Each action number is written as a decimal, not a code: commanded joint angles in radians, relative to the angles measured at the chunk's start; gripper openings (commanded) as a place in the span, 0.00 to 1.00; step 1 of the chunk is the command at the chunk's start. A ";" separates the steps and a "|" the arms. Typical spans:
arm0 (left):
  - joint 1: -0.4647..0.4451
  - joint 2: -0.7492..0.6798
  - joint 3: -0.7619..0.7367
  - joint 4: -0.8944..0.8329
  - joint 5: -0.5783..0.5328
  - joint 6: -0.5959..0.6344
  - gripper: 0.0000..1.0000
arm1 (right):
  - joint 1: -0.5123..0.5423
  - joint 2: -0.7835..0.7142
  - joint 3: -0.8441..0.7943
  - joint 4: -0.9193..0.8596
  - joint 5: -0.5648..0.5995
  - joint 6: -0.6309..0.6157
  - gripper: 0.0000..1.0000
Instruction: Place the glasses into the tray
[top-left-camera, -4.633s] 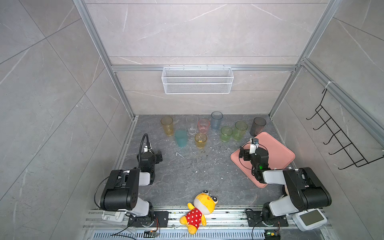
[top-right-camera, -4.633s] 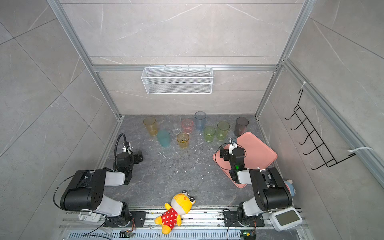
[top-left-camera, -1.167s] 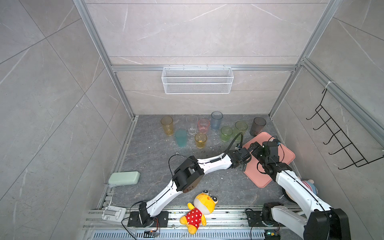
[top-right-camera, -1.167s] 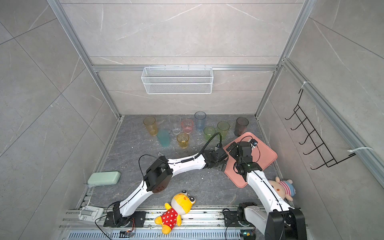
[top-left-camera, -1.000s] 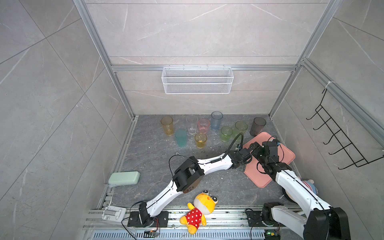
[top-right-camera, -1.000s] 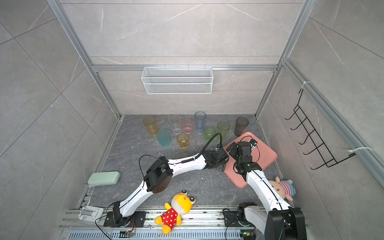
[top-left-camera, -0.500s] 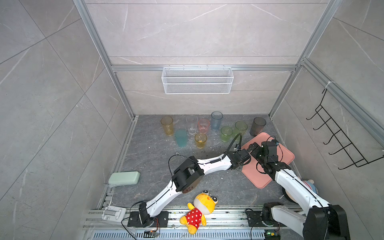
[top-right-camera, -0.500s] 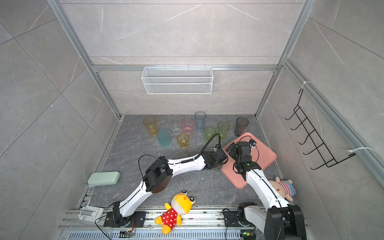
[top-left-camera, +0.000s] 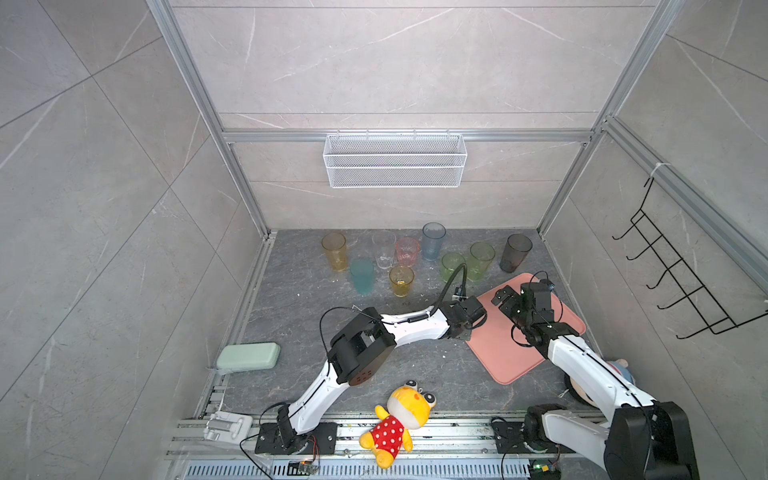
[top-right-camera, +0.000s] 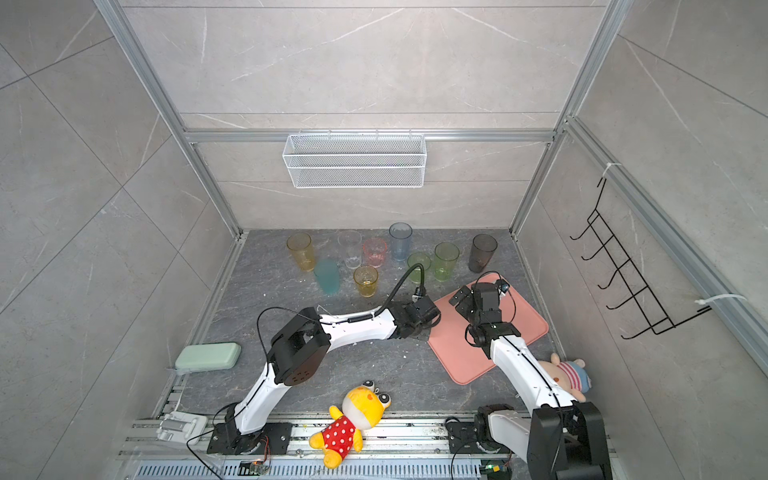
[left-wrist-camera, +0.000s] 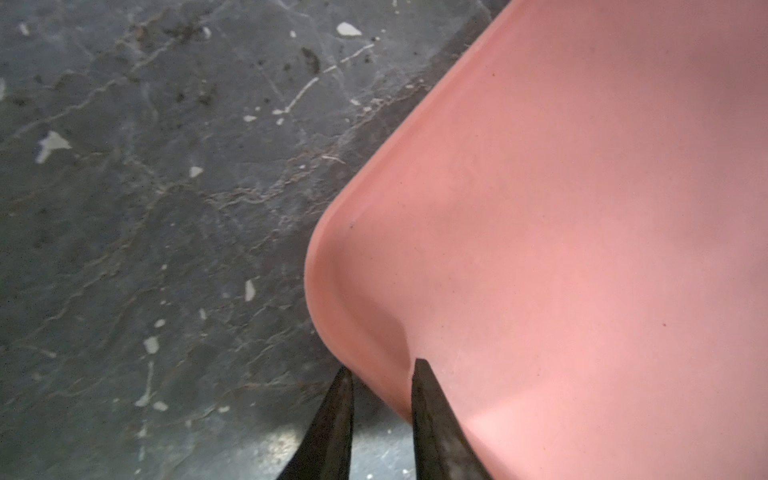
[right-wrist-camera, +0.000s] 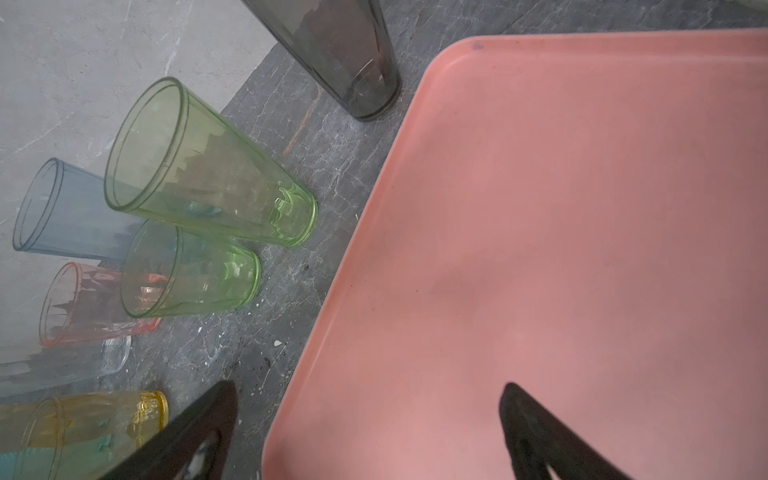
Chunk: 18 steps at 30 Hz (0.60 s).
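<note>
Left end effector (left-wrist-camera: 381, 365) pinches the tray (left-wrist-camera: 540, 208) at its corner rim; likely stiff, light. Right end effector (right-wrist-camera: 368, 386) open, empty; glasses (right-wrist-camera: 208, 187) beside it likely slick, brittle: grasp mid-wall.

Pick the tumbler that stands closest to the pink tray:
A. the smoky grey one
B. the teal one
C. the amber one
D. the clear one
A: in the right wrist view the smoky grey tumbler stands on the floor right beside a corner of the tray, and no other glass is as near to it.
</note>
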 joint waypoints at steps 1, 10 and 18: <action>0.025 -0.045 -0.069 -0.044 -0.006 0.002 0.23 | -0.004 0.014 0.030 -0.006 -0.012 -0.008 1.00; 0.086 -0.114 -0.181 -0.008 0.010 0.030 0.17 | -0.002 0.045 0.041 -0.005 -0.044 -0.011 1.00; 0.075 -0.169 -0.187 -0.021 0.025 -0.009 0.39 | -0.003 0.050 0.043 0.000 -0.052 -0.014 1.00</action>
